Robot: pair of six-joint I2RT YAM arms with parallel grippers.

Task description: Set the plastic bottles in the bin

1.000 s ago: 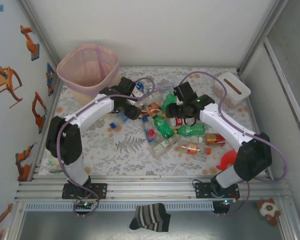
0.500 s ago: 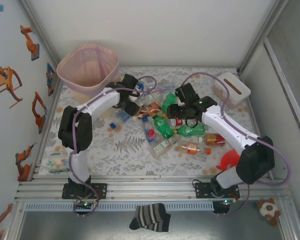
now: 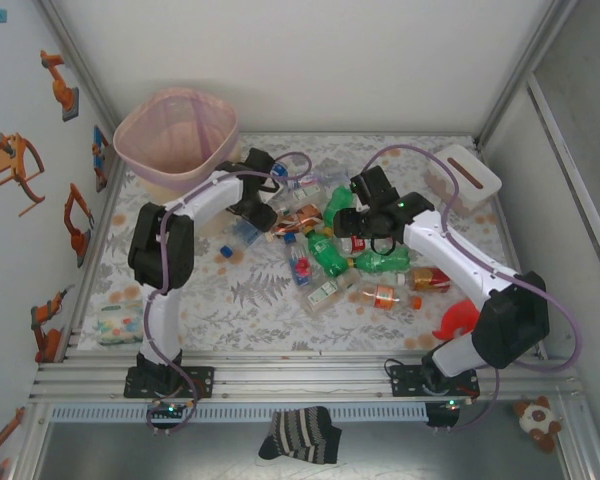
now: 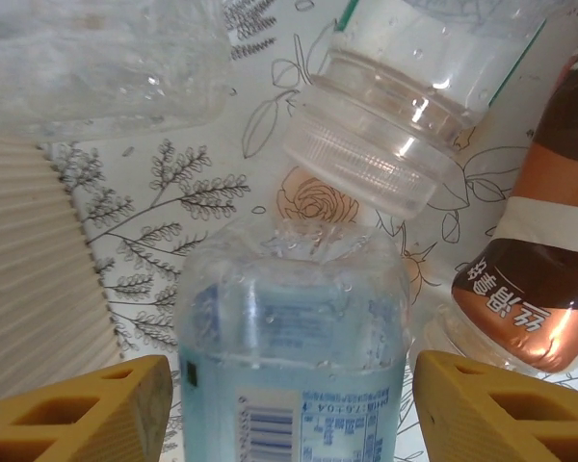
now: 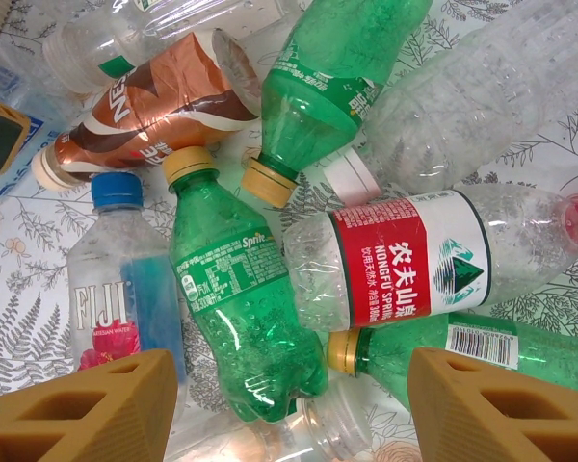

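Note:
Several plastic bottles [image 3: 332, 250], clear and green, lie heaped mid-table. The pale pink bin [image 3: 140, 125] stands at the back left. My left gripper [image 3: 260, 205] is at the heap's left edge, near the bin. It is open, and its fingers [image 4: 87, 409] closely flank a clear bottle with a pale blue label [image 4: 289, 327], with a thin gap each side. My right gripper [image 3: 352, 222] hovers open over the heap. Below it lie a green Sprite bottle [image 5: 241, 298], a red-labelled clear bottle [image 5: 405, 260] and a Fiji bottle [image 5: 116, 298]. Nothing sits between its fingers [image 5: 87, 414].
A white box with a slot [image 3: 463, 178] stands at the back right. A red object [image 3: 458, 320] lies front right and a small packet [image 3: 115, 325] front left. The caps [image 3: 225, 250] are on the bottles. A brown-labelled bottle [image 4: 544, 241] and a clear bottle's neck [image 4: 376, 144] crowd the left gripper.
The left arm's elbow has swung up and back, and its gripper has shifted slightly toward the bin. The right gripper has barely moved. The bottles have not moved.

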